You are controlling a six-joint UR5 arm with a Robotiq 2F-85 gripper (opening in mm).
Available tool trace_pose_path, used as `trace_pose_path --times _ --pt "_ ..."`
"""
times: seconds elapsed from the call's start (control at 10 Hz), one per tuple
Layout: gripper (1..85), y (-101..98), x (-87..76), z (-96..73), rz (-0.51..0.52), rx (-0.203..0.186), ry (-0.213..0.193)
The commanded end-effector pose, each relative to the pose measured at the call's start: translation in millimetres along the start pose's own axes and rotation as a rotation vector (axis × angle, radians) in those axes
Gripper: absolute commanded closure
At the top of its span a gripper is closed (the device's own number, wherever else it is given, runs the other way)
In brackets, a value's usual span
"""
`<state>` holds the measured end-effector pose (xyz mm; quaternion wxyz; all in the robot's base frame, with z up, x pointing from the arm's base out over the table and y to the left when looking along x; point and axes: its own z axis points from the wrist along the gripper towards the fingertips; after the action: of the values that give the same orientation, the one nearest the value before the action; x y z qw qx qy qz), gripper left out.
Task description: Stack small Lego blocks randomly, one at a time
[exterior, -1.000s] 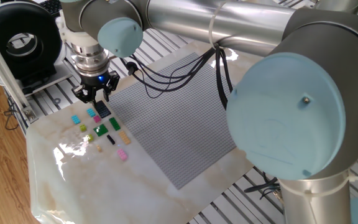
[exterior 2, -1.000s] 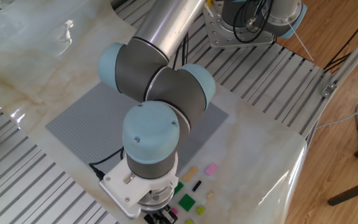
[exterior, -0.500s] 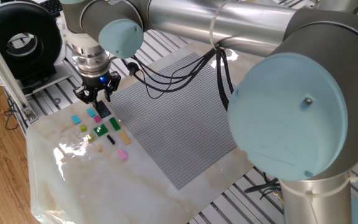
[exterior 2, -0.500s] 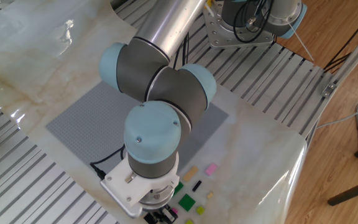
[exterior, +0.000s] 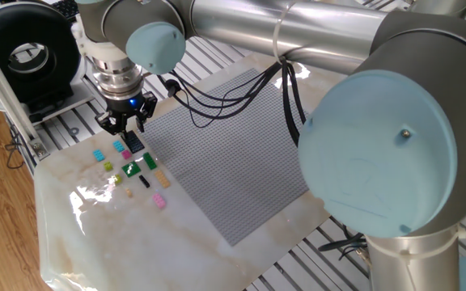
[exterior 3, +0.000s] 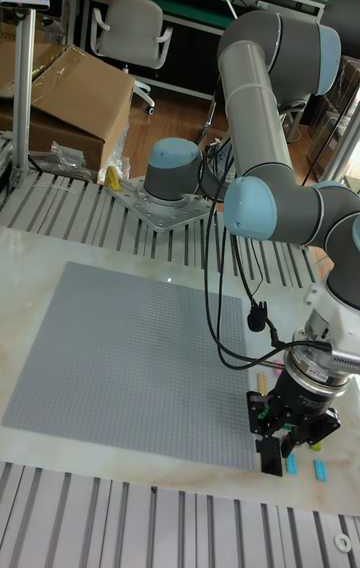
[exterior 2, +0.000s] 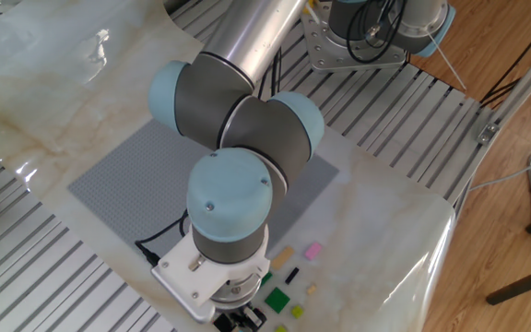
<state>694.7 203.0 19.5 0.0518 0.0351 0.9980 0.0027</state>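
Small Lego blocks lie scattered on the marble top: cyan (exterior: 99, 154), pink (exterior: 160, 201), green (exterior: 131, 169), yellow-green (exterior: 108, 166), tan (exterior: 162, 176) and black (exterior: 144, 182). A slightly larger dark plate (exterior: 134, 141) sits at the cluster's far edge. My gripper (exterior: 125, 125) points straight down, its fingertips right over that dark plate (exterior 3: 270, 450). The black fingers blend with the plate, so their gap and any contact are unclear. In the other fixed view the wrist hides most of the gripper (exterior 2: 243, 320); green (exterior 2: 277, 299), pink (exterior 2: 312, 250) and tan (exterior 2: 282, 256) blocks show beside it.
The large grey studded baseplate (exterior: 233, 153) lies right of the blocks, its near corner close to the gripper. Cables (exterior: 217, 97) hang from the arm above it. A black round device (exterior: 29, 52) stands at the back left. The marble sheet's edge (exterior: 43, 242) borders slotted rails.
The arm's elbow and wrist joints have drifted slightly; the gripper stays over the dark plate, and no block has shifted.
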Motion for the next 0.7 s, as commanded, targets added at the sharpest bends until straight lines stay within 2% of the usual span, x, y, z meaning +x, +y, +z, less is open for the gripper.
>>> trace_pose_path --times 0.0,0.1,0.4,0.5,0.6 --pt "46.3 -0.5 -1.8 -5.0 -0.007 -0.004 -0.004" --pt "46.3 1.9 -4.3 -1.0 -0.010 -0.011 -0.008" --pt "46.3 6.8 -5.8 -6.7 -0.011 -0.015 -0.007" --pt "46.3 14.7 -7.2 -3.1 0.005 -0.043 -0.007" --pt "46.3 16.6 -9.6 0.1 0.009 -0.049 -0.011"
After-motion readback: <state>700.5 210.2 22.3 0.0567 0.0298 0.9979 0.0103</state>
